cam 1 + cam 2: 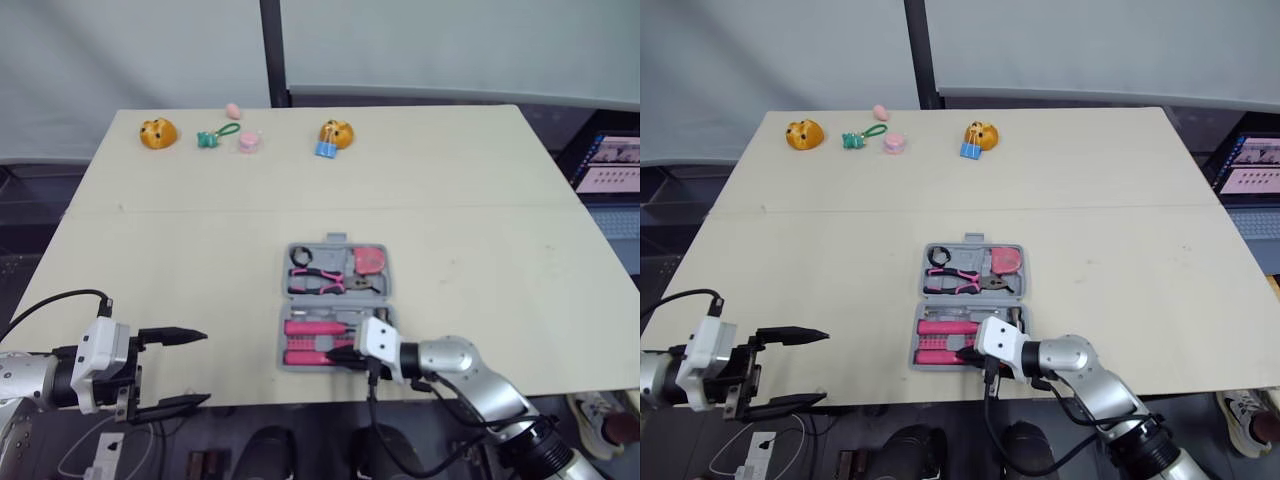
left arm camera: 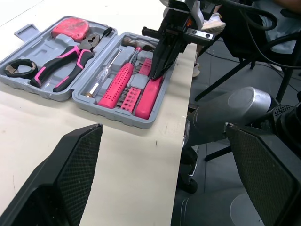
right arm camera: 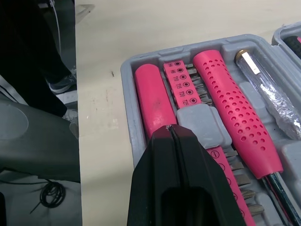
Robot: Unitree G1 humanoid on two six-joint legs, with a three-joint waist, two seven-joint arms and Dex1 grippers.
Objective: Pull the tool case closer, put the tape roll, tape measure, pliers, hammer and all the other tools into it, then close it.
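Right gripper (image 1: 337, 352), seen from the left eye view, reaches in from the near right with the forearm low and bent over the table (image 1: 450, 180) edge, and its tips lie over the near half of the open tool case (image 1: 336, 240). This grey case sits at the middle of the near edge, with wide bare tabletop on both sides and behind it. Its far half holds the tape roll (image 1: 301, 258), the pliers (image 1: 320, 283) and the tape measure (image 1: 368, 260). The left gripper (image 1: 205, 368) hangs at the near left corner, above the tabletop, with its two fingers spread wide and nothing between them. Small toys (image 1: 158, 132) lie along the far edge, well apart from the case. The right eye view gives the same layout. The left wrist view shows more of the case: a hammer head (image 2: 137, 43) lies at the end of the near half, and the right gripper reaches in at a low slant beside a smooth pink handle (image 2: 148, 96). The right wrist view shows what the others cannot: the two black fingers are pressed together with only a thin seam and grip nothing, pointing at the smooth handle and the bit holder (image 3: 181, 84). It cannot be told whether the tips touch them. A dotted pink screwdriver (image 3: 235, 108) lies just beside.
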